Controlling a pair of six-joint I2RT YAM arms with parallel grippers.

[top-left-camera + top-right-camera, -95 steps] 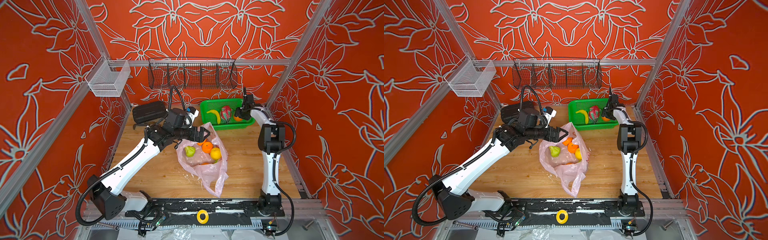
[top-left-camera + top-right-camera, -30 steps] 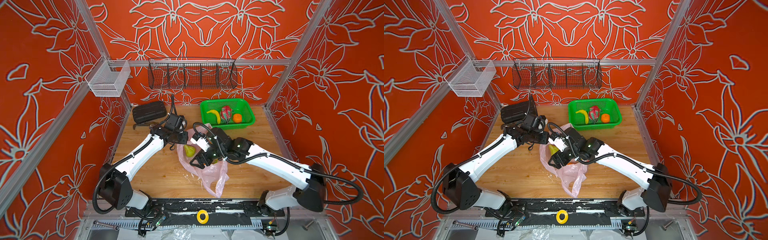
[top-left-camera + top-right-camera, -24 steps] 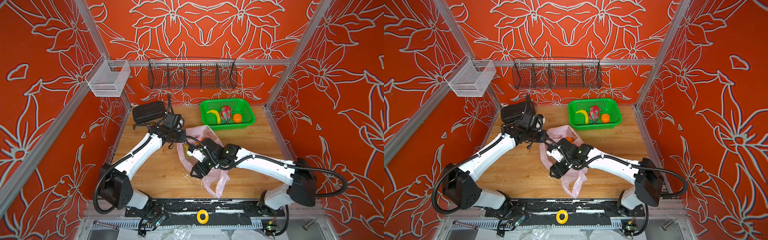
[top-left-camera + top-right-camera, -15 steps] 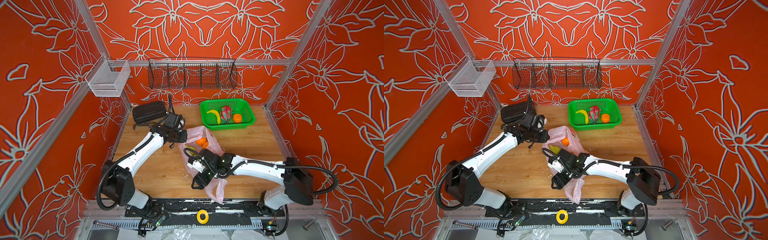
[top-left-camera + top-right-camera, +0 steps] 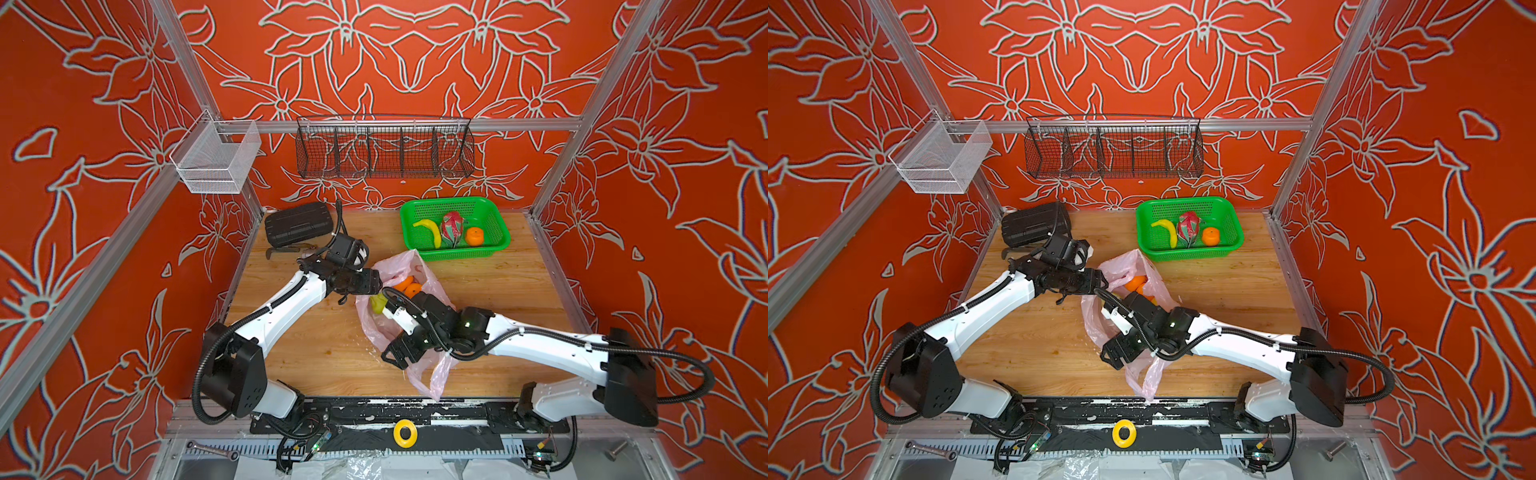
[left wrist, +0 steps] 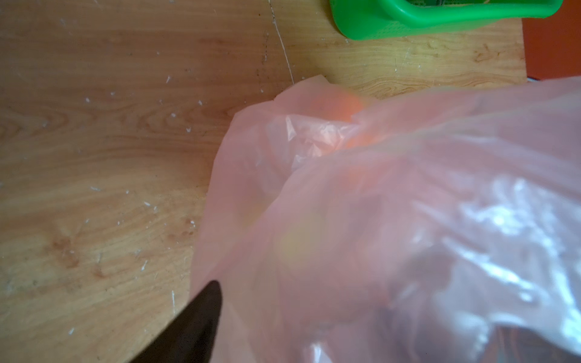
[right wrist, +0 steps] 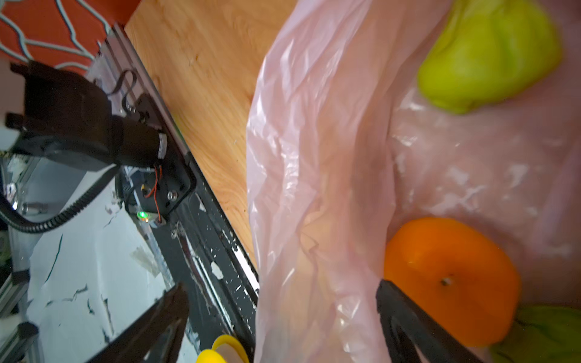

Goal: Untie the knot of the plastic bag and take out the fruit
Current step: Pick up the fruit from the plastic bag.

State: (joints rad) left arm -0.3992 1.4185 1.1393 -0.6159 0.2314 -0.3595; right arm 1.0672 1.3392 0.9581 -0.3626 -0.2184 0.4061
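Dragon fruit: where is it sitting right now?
In both top views the dragon fruit lies in the green basket at the table's far edge, between the banana and an orange.

A robot test lab is seen. White robot arms (image 5: 291, 305) are fixed to a black rail (image 5: 457, 412) at a wooden table (image 5: 490, 291). The table is boxed in by metal posts (image 5: 582, 112) and red flower walls (image 5: 395, 62). A wrench (image 5: 212, 451) is laid nearby.
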